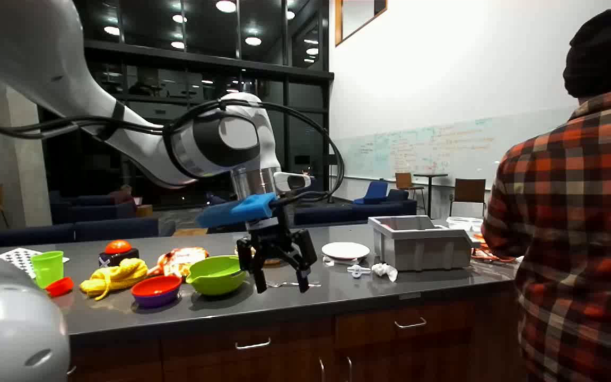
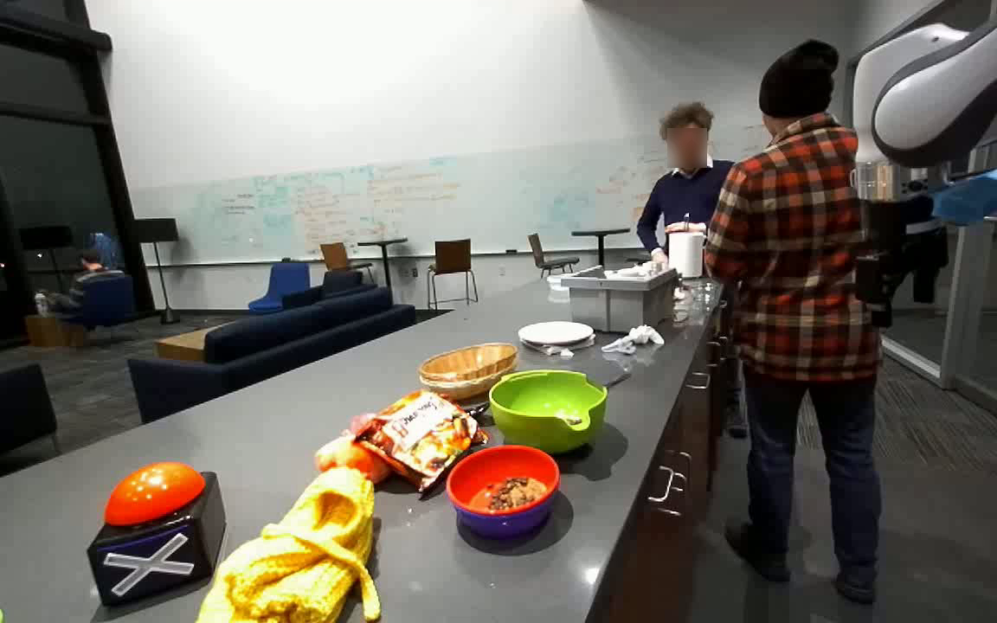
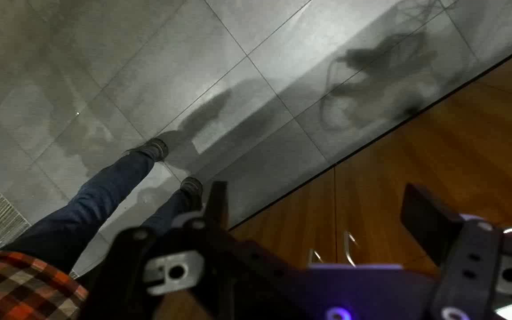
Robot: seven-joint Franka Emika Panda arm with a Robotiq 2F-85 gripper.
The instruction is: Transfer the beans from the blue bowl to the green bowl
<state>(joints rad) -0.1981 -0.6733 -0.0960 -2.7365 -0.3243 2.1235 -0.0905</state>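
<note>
Beans (image 2: 516, 495) are seen as small brown pieces, gathered at the bottom of the blue bowl (image 2: 503, 524), whose inside is red; whether two bowls are nested, or one bowl has two colours, cannot be told. The pieces are judged to be light, hard and loose, so they can easily be spilled if the bowl is tilted too quickly. It is better that they are moved together with the bowl, which is taken for smooth plastic: light, a little slippery, hardly fragile. The rim should be pinched on the side away from the green bowl (image 2: 526, 431) and the bag (image 2: 421, 433), with both layers caught if there are two.

The claw (image 1: 282, 289) is held wide, and nothing is gripped in it. It is placed well apart from the beans, beyond the edge of the tabletop (image 2: 247, 441); in the wrist view, floor (image 3: 260, 89) and cabinet (image 3: 385, 164) are shown below it, and no bowl. In an exterior view, the green bowl appears between the claw and the blue bowl, so a long move over the tabletop is needed first.
</note>
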